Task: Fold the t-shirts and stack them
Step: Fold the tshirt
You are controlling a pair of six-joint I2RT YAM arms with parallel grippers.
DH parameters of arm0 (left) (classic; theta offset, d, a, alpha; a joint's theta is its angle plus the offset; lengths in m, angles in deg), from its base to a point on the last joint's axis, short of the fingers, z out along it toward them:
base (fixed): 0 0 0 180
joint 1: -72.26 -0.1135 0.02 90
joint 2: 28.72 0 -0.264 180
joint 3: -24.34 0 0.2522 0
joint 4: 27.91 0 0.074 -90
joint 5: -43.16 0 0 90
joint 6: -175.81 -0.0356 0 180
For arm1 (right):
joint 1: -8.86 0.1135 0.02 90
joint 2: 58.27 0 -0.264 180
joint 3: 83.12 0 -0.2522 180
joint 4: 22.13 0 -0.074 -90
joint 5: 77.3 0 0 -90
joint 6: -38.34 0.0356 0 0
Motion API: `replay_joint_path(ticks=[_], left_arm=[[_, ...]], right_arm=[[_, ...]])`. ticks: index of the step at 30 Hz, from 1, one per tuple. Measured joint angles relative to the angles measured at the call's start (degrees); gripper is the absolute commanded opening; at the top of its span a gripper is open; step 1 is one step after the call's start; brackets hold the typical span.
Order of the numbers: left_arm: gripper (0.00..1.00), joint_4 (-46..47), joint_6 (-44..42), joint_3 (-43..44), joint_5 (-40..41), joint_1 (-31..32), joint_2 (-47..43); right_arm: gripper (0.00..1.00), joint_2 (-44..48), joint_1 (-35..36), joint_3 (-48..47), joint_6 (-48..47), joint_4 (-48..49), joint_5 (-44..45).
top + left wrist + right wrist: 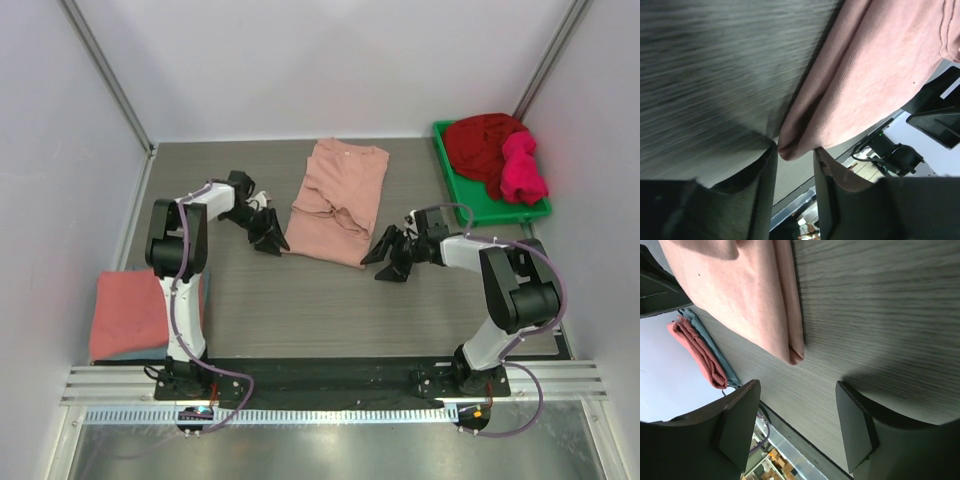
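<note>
A pale pink t-shirt point(335, 200) lies partly folded in the middle of the table. My left gripper point(268, 236) is at its near left corner. In the left wrist view that folded corner point(792, 149) sits right between the tips of my left gripper point(795, 156), whose jaws stand a little apart around it. My right gripper point(388, 256) is just off the near right corner. In the right wrist view the gripper point(800, 415) is open and empty, with that corner point(796, 356) a short way ahead. A folded coral-red t-shirt point(130, 312) lies at the left. Dark red point(480, 140) and magenta point(522, 168) t-shirts are heaped together.
The heaped shirts fill a green bin point(520, 212) at the back right. A grey-blue cloth point(715, 351) lies under the coral-red shirt. White walls close in the table on three sides, and a metal rail point(320, 385) runs along the near edge by the arm bases.
</note>
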Motion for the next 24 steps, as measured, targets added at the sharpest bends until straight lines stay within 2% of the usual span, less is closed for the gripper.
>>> replay_joint_path(ticks=[4,7,11,24], left_arm=[[0.12,0.72,0.31,0.04,-0.17,0.13,0.74],[0.05,1.25,0.39,0.04,-0.15,0.13,1.07],[0.03,1.6,0.37,0.04,-0.09,0.24,1.07],[0.0,2.45,0.44,-0.61,-0.52,0.24,0.9]], right_arm=[[0.67,-1.22,0.85,-0.68,1.11,1.55,-0.09],[0.66,-2.51,1.66,-1.84,1.68,2.38,-0.07],[0.49,-4.26,2.73,-3.26,2.38,3.06,0.68],[0.44,-5.38,3.23,-3.82,3.96,3.08,3.08]])
